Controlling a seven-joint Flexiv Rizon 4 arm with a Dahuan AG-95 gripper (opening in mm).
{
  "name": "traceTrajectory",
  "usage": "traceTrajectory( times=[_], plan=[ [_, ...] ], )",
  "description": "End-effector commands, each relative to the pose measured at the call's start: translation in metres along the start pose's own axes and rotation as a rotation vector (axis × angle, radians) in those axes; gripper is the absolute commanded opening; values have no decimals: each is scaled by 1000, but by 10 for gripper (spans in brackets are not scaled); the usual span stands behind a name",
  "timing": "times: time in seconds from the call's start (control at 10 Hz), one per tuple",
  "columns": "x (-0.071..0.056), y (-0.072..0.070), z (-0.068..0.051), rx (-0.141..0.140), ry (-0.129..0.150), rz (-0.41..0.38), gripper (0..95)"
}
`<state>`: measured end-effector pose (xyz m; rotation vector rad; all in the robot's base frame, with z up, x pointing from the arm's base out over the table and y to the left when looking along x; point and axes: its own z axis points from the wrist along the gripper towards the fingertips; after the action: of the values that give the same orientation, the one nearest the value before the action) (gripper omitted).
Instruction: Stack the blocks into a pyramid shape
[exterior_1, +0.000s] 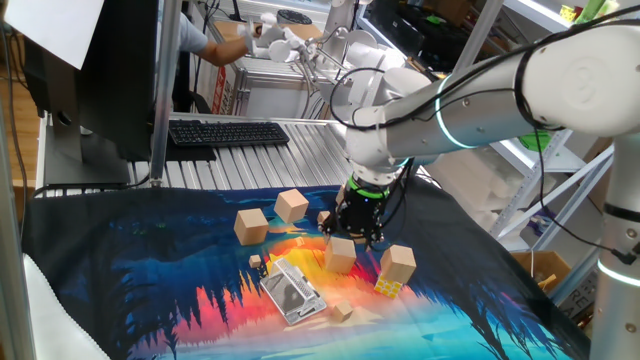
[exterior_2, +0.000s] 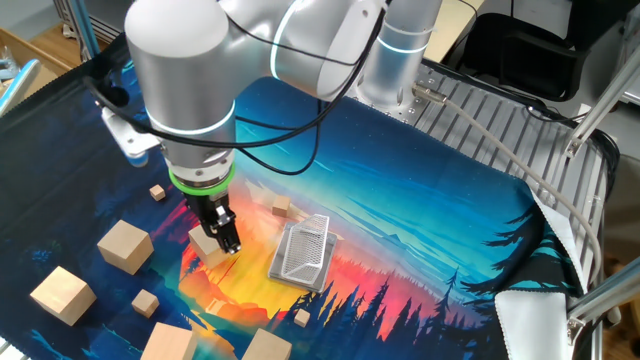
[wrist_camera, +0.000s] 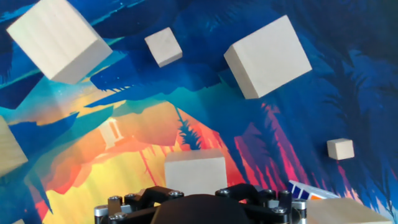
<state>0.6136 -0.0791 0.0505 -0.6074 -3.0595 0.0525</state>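
1. Poised straight down over a printed sunset cloth (exterior_1: 150, 270): gripper (exterior_1: 356, 232), jaws spread wide, empty.
2. Directly beneath, flanked by the fingers (exterior_2: 228, 232): one tan block (exterior_2: 207, 243) on the orange patch.
3. Scattered nearby: more blocks (exterior_1: 252, 225), another atop a yellow puzzle cube (exterior_1: 389, 287).
4. Beside them: a silver mesh tray (exterior_1: 291, 291) and tiny cubes (exterior_2: 145, 303).

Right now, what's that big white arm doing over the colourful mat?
It is building a pyramid from wooden blocks. The gripper points straight down with its jaws wide open, right over one tan block in the middle of the mat. Nothing is gripped yet: the other blocks lie scattered around it, along with a metal piece.
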Motion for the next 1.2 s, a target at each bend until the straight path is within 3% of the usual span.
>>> traceTrajectory(
  times=[0.1, 0.2, 0.7, 0.8, 1.0, 1.2],
  plan=[
    [-1, 1, 8, -10, 2, -1, 950],
    [-1, 3, 13, -12, 2, -5, 760],
    [-1, 6, 26, -11, -2, -46, 760],
    [-1, 6, 25, -9, -1, -61, 570],
    [-6, 3, 22, -7, 1, -86, 570],
    [-9, -1, 21, -9, 2, -111, 190]
  ],
)
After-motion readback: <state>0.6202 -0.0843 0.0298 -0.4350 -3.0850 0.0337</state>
